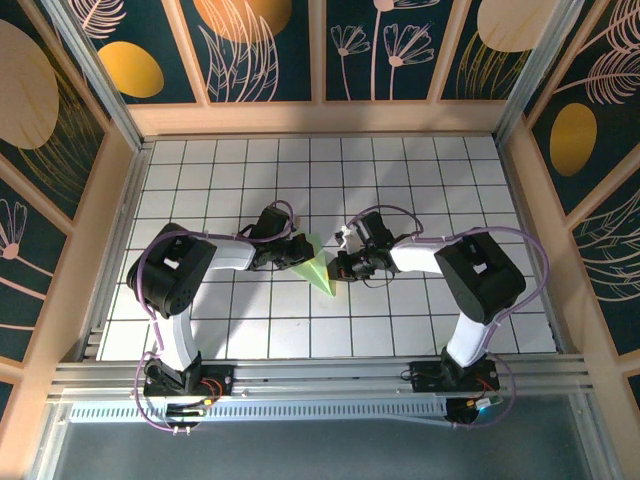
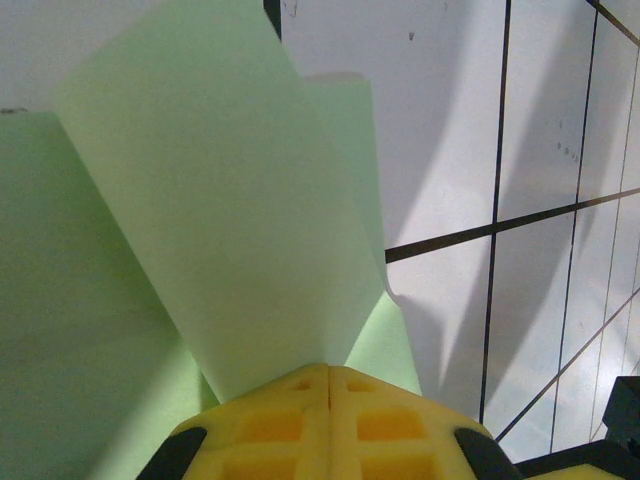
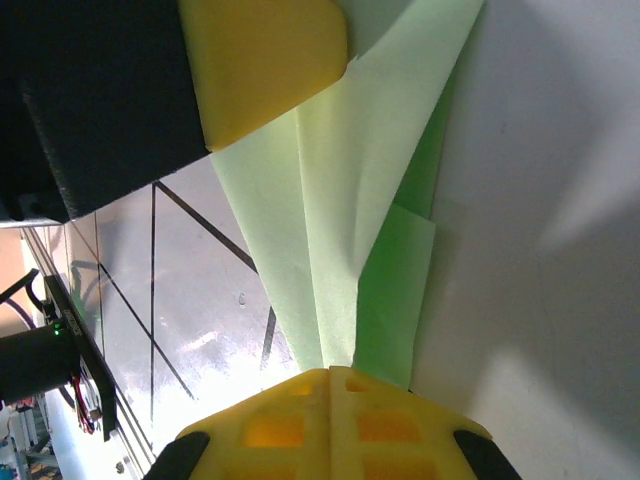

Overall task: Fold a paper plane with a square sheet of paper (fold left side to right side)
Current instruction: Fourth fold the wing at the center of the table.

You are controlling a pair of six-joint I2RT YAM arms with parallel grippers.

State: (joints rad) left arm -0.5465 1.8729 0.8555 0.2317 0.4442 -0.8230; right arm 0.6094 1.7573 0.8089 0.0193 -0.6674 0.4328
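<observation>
**One paper plane, pinched between my two grippers**

I count one paper plane (image 1: 318, 265) (image 2: 230, 230) (image 3: 330, 230), two arms and two grippers. The plane is light green, plain and unmarked, and sits near the middle of the white gridded table (image 1: 420, 180), between my two wrists.

From the top camera its long axis runs from the far side towards the near edge, leaning a little to the right. The sharp tip points at the near edge and the wider end faces away from my bases.

My left gripper (image 1: 296, 250) (image 2: 328, 372) is pressed together on the plane's left side. In my left wrist view the yellow pads meet with the green paper coming out between them, and a broad flap stands up and away from the table.

My right gripper (image 1: 338, 268) (image 3: 330, 372) is likewise clamped on the plane from the right. In my right wrist view a long crease runs straight away from my closed pads, with layered folds on either side. A yellow finger (image 3: 265, 70) of my left gripper holds the paper at the far end.
</observation>
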